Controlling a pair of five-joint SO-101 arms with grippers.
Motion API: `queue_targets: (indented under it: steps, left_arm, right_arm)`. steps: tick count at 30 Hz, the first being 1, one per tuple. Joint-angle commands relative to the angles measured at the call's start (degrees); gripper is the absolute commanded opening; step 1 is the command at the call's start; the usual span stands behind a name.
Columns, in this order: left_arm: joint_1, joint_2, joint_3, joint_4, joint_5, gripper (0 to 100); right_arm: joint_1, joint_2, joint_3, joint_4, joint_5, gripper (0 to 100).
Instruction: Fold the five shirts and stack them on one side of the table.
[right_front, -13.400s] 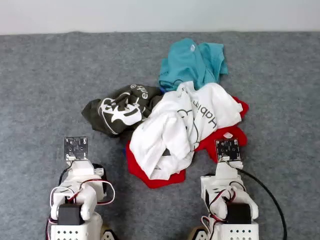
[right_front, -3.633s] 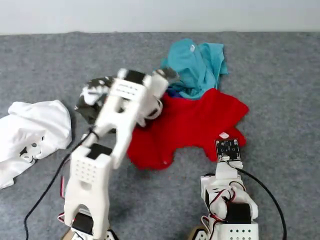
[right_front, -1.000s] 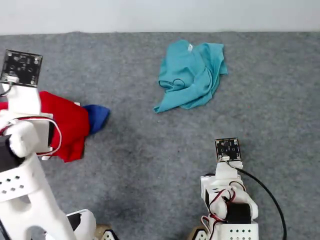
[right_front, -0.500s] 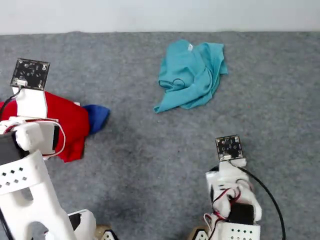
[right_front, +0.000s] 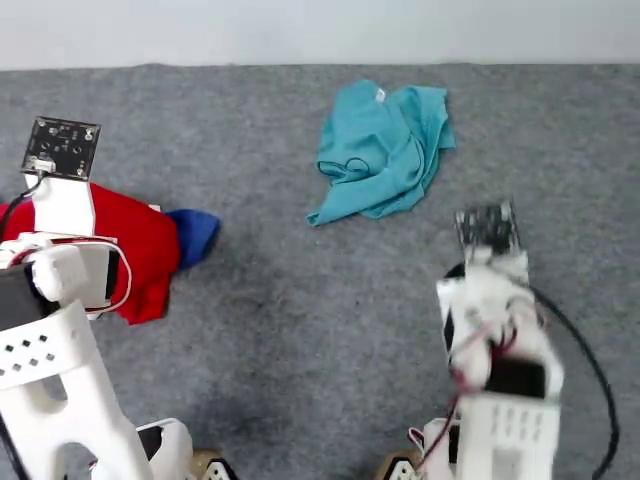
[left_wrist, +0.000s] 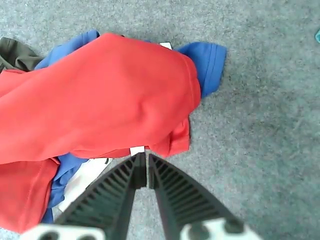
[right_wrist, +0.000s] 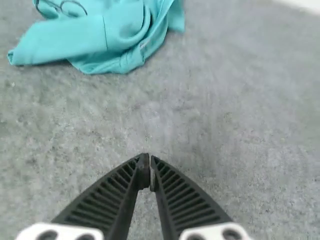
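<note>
A crumpled teal shirt (right_front: 385, 145) lies at the back middle of the grey table; in the right wrist view the teal shirt (right_wrist: 100, 35) is well ahead of my right gripper (right_wrist: 145, 172), which hangs shut over bare carpet with nothing in it. At the left edge a red shirt (right_front: 140, 250) is heaped over a blue shirt (right_front: 195, 232). My left gripper (left_wrist: 146, 162) is shut, its tips well above the hem of the red shirt (left_wrist: 100, 100), near a small white tag in view. The blue shirt (left_wrist: 207, 60), an olive shirt (left_wrist: 15, 52) and a bit of white cloth (left_wrist: 82, 180) peek out from under the red one.
Grey carpet (right_front: 300, 330) covers the table between the pile on the left and the right arm (right_front: 495, 330). A pale wall (right_front: 320, 30) runs along the far edge.
The right arm has stretched forward toward the teal shirt in the last half second. The left arm has stayed over the red pile since shifting slightly a second ago.
</note>
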Motion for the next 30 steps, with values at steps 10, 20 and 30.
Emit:
queue_targets:
  steps: [10, 20, 30]
  left_arm:
    - [0.18, -1.85, -0.4, -0.97, 0.26, 2]
    - [0.18, -1.67, -0.4, -0.79, 0.18, 2]
    - [0.18, -1.32, -0.4, -1.05, 0.09, 2]
  right_arm:
    - [-9.27, 55.08, -41.93, 1.27, -1.05, 5.0]
    - [-11.21, 80.66, -63.91, 1.1, -0.97, 22.4]
    - [-10.86, 96.75, -82.29, 1.45, -0.97, 22.4]
